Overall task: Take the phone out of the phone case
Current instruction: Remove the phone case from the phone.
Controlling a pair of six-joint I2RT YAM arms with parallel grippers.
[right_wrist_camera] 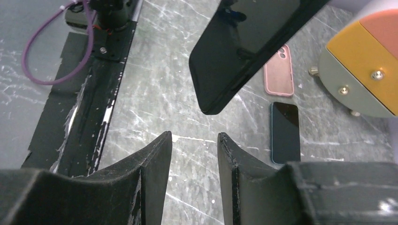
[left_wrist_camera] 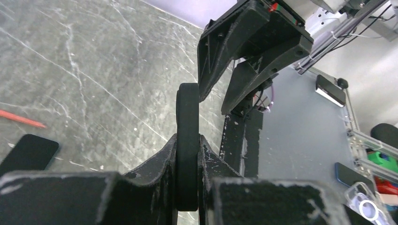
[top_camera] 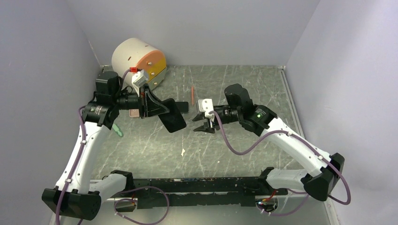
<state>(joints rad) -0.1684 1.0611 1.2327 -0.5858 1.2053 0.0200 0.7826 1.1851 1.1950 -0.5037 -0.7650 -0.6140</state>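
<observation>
My left gripper [top_camera: 152, 107] is shut on the edge of a black phone in its black case [top_camera: 171, 116] and holds it tilted above the table. In the left wrist view the phone's thick edge [left_wrist_camera: 187, 122] stands upright between my fingers [left_wrist_camera: 162, 159]. In the right wrist view the phone [right_wrist_camera: 244, 47] hangs glossy face toward the camera, just beyond my right gripper [right_wrist_camera: 194, 138]. My right gripper [top_camera: 202, 123] is open and empty, a short way right of the phone's lower end.
A pink phone case [right_wrist_camera: 279, 70] and a dark phone [right_wrist_camera: 285, 132] lie flat on the table. A red pen [top_camera: 192, 95] lies behind them. A white drum with an orange and yellow face [top_camera: 138, 58] stands at the back left. Walls close three sides.
</observation>
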